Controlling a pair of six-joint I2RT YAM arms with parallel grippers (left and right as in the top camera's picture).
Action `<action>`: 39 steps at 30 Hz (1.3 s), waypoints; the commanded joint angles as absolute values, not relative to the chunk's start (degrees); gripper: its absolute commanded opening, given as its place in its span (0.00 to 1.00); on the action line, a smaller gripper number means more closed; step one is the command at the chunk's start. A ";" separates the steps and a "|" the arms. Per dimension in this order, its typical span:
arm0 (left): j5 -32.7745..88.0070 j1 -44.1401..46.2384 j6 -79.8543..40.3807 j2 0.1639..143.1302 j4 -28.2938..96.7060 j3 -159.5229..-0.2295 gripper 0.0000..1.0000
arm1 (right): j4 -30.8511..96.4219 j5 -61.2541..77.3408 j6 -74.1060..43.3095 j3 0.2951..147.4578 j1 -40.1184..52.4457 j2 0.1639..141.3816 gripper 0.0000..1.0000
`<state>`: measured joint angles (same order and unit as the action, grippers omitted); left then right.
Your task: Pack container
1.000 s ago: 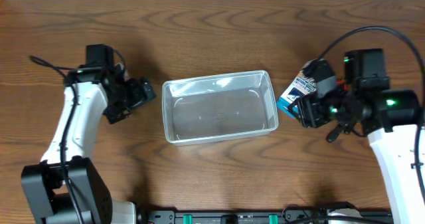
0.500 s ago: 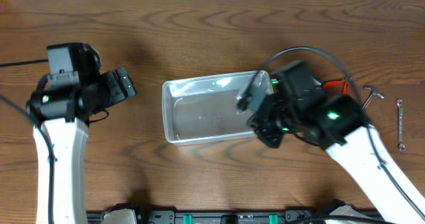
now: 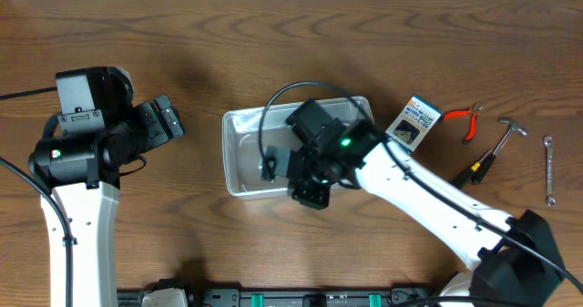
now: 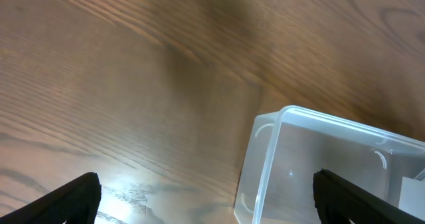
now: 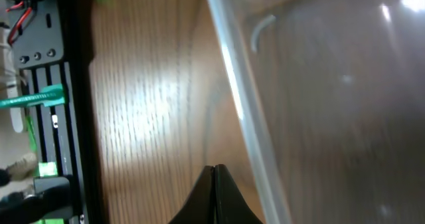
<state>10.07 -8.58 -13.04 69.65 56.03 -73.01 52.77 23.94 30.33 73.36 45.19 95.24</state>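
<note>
The clear plastic container (image 3: 241,152) lies at the table's centre, and the part that shows looks empty. My right arm reaches across it. The right gripper (image 3: 309,196) is shut on nothing, at the container's front wall. In the right wrist view the shut fingertips (image 5: 214,168) hang over bare wood just outside the container's rim (image 5: 240,114). My left gripper (image 3: 168,120) is open and empty, left of the container and apart from it. In the left wrist view its fingers (image 4: 206,204) are spread wide, with the container's corner (image 4: 265,151) ahead on the right.
A small blue-and-white box (image 3: 414,123) lies right of the container. Further right lie red-handled pliers (image 3: 465,117), a hammer (image 3: 503,134), a screwdriver (image 3: 475,169) and a wrench (image 3: 549,168). A black rail (image 5: 46,84) runs along the table's front edge.
My right arm has swung left from the tools' side, across the container to its front wall. The blue-and-white box and tools are now uncovered. The left arm has lifted back to the left.
</note>
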 commanded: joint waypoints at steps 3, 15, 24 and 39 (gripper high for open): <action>9.34 -8.73 -12.05 69.71 56.29 -74.06 0.95 | 52.16 25.32 31.64 74.04 48.07 98.37 0.01; 9.34 -8.73 -12.05 69.71 56.31 -74.06 0.95 | 47.75 17.21 28.95 74.04 48.34 101.58 0.03; 9.34 -8.73 -12.05 69.71 56.51 -74.06 0.95 | 42.98 6.98 23.75 74.04 48.29 101.58 0.05; 9.37 -8.73 -12.05 69.71 56.84 -74.06 0.95 | 47.22 3.05 20.03 74.04 45.69 101.58 0.01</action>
<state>10.07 -8.58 -13.04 69.65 56.60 -73.01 46.52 4.21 21.74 73.36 46.63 101.43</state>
